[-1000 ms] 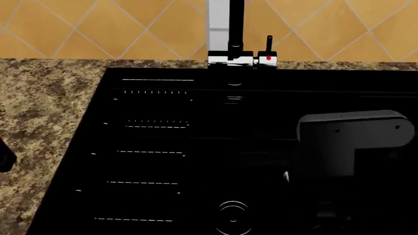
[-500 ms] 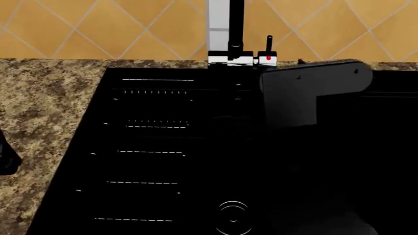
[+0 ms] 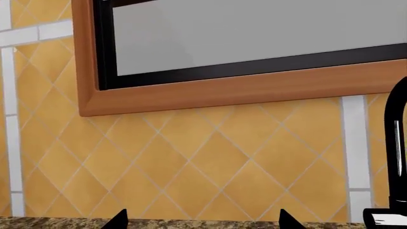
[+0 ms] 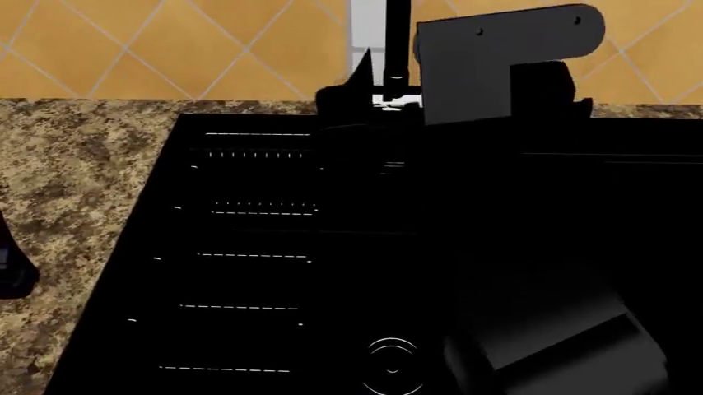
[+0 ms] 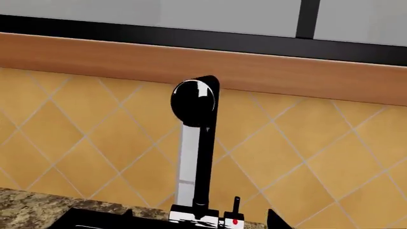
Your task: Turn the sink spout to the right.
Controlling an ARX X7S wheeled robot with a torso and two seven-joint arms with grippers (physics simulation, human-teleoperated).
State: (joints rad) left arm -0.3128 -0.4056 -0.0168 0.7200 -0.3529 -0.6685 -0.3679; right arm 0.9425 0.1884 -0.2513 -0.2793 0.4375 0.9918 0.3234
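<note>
The sink spout [image 4: 396,37] is a slim black pipe rising from a chrome base [image 4: 398,100] behind the black sink [image 4: 253,234]. In the right wrist view the spout [image 5: 203,162] stands straight ahead, its outlet head [image 5: 194,100] facing the camera. My right gripper [image 5: 200,221] is open, with its fingertips [image 5: 277,220] either side of the chrome base [image 5: 190,218] and apart from it. In the head view one finger [image 4: 342,89] shows left of the base. My left gripper [image 3: 203,221] is open and empty, and the spout [image 3: 398,143] shows at that picture's edge.
The short lever with a red dot [image 5: 236,210] stands beside the spout base; my right arm's housing [image 4: 505,58] hides it in the head view. Granite counter [image 4: 77,181] lies left of the sink, the round drain [image 4: 393,362] is near me, and a tiled wall and wooden window frame [image 5: 286,76] are behind.
My right arm has moved up and away from over the basin to the faucet, and now covers the lever and part of the chrome base. The left arm has barely moved.
</note>
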